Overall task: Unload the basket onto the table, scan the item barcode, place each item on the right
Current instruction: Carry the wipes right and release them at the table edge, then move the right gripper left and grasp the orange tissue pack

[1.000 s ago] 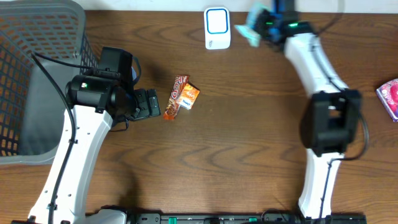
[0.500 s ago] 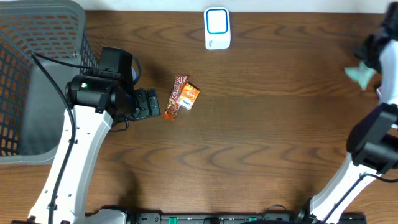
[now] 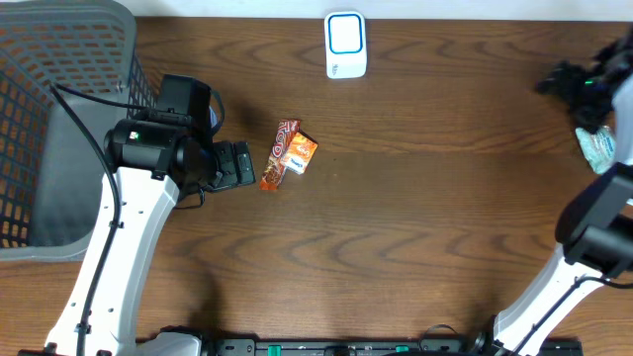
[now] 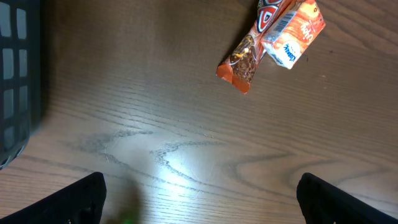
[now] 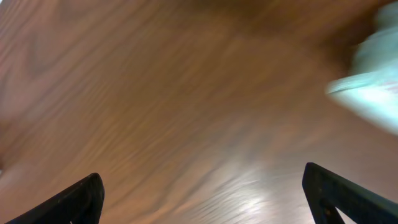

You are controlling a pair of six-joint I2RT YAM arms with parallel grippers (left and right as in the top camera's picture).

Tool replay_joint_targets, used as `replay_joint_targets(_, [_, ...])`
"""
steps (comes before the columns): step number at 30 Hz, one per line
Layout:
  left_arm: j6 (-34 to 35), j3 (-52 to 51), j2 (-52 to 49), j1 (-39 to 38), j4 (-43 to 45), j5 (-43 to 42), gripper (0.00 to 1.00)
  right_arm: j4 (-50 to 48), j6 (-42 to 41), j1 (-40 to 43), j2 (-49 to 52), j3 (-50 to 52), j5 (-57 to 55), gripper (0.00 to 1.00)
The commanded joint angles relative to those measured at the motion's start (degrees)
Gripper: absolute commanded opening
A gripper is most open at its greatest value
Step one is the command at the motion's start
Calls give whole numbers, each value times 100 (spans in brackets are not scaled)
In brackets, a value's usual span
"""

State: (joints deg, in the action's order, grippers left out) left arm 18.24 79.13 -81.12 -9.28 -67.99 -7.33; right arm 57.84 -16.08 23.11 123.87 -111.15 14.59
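Left gripper (image 3: 247, 166) is spread wide with nothing in it. It sits just beside the two snack items, which lie straight ahead of its fingers. The brown-wrapped bar (image 3: 277, 156) is nearer, with its long axis running roughly across the jaw line. The orange packet (image 3: 300, 151) touches the bar on the far side.

Right gripper (image 5: 202, 186) is also released and holds nothing, at the far right table edge. A teal packet (image 3: 598, 148) lies on the wood near it, blurred in the wrist view.

The left arm is clearly nearer the snacks. The barcode scanner (image 3: 345, 44) stands at the top centre, well apart from both.

The dark wood table (image 3: 415, 218) is flat with open room around it. A grey mesh basket (image 3: 59, 59) is at far left.
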Motion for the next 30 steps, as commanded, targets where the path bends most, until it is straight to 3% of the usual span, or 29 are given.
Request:
replay_joint_targets(1, [74,15,-22,-7,-28,35,98,37,225,-566,-92,481,1373,97])
replay_joint_targets(5, [74,15,-22,-4,-31,35,98,111,938,-1185,-92,1014,2020,91])
replay_joint_targets(13, [74,15,-22,-7,-31,35,98,-422,890,-2896,-92,1843,2859,91])
replay_joint_targets(14, [74,15,-22,-7,-28,35,98,-509,741,-3060,-92,1856,2859,91])
replay_joint_targets(18, [72,15,-22,-7,-28,35,98,-1012,-280,-3724,-92,1878,2673,71])
replay_joint_targets(22, [74,15,-22,-7,-28,35,98,-1746,-1773,-4505,-92,1928,1545,70])
replay_joint_targets(30, [74,15,-22,-7,-28,35,98,-2107,-2647,-5062,-90,2031,772,68])
